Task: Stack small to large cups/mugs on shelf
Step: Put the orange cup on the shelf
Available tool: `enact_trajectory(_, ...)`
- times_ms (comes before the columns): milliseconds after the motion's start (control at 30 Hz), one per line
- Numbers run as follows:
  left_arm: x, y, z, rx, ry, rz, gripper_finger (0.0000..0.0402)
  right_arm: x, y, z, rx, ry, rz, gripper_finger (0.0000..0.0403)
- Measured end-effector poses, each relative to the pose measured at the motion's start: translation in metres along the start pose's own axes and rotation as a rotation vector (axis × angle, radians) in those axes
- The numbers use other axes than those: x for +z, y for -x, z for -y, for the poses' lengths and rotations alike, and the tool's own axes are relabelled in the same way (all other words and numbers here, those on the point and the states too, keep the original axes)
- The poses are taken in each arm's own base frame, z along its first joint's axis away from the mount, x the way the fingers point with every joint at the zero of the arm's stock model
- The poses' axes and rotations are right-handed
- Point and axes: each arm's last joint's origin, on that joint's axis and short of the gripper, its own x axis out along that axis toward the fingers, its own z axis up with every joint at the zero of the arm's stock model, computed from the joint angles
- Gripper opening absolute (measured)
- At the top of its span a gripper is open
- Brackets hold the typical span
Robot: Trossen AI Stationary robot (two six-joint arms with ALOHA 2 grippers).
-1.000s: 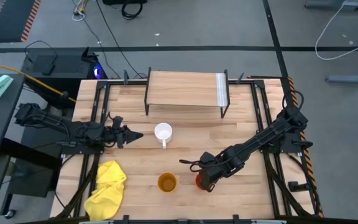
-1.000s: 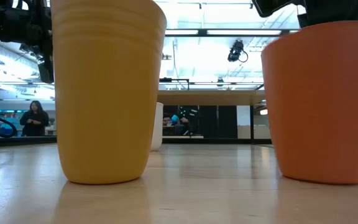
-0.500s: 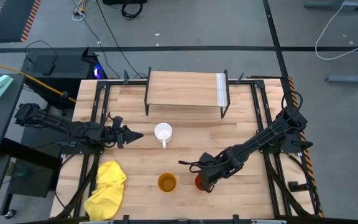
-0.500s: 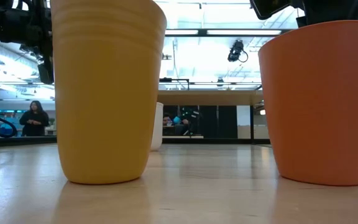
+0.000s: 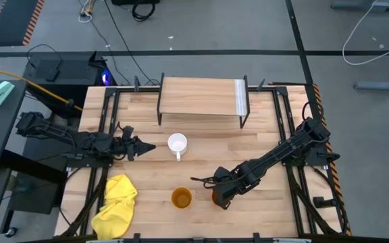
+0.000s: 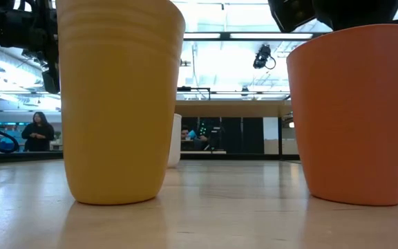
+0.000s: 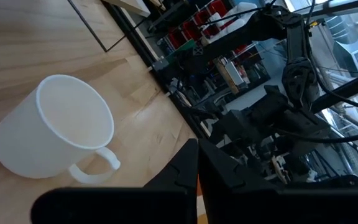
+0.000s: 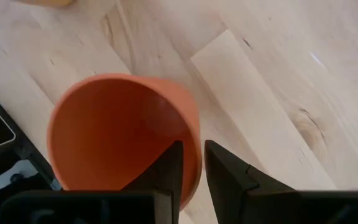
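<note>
Red-orange in colour, the handleless cup (image 5: 217, 197) was not yet gripped by the right gripper (image 8: 191, 163), whose two fingers were still open around the rim wall, one inside the cup and one outside. In the low view this cup (image 6: 353, 114) stood upright on the tabletop (image 5: 201, 152), its base on the wood. The yellow-orange cup (image 5: 181, 198) was seen upright just beside the red-orange cup, apart from it, on the side toward the yellow cloth (image 5: 116, 206). The white mug (image 5: 177, 144) was placed between the red-orange cup and the shelf (image 5: 200, 96), upright, with its handle turned away from the shelf. Nothing was carried on the shelf board. The left gripper (image 5: 144, 146) was held raised beside the white mug, well apart from the red-orange cup, its fingers pressed together and holding nothing.
</note>
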Motion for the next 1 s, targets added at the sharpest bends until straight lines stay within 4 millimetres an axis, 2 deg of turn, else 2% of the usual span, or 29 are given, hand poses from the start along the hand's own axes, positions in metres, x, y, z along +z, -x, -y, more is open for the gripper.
enact_trajectory(300, 0.0, 0.0, 0.0, 0.0, 0.0, 0.0, 0.0022, 0.001, 0.0, 0.001, -0.01, -0.008, 0.02, 0.0011)
enact_trajectory(700, 0.0, 0.0, 0.0, 0.001, -0.004, 0.002, 0.0013, 0.005, 0.004, 0.006, -0.032, 0.003, 0.007, 0.0009)
enact_trajectory(833, 0.001, 0.0, 0.0, 0.011, -0.026, 0.018, 0.0021, 0.009, 0.02, 0.017, -0.047, 0.007, 0.008, 0.0006)
enact_trajectory(1000, 0.001, 0.0, 0.0, 0.014, -0.033, 0.022, 0.002, 0.016, 0.053, 0.037, -0.046, -0.022, 0.043, 0.0005)
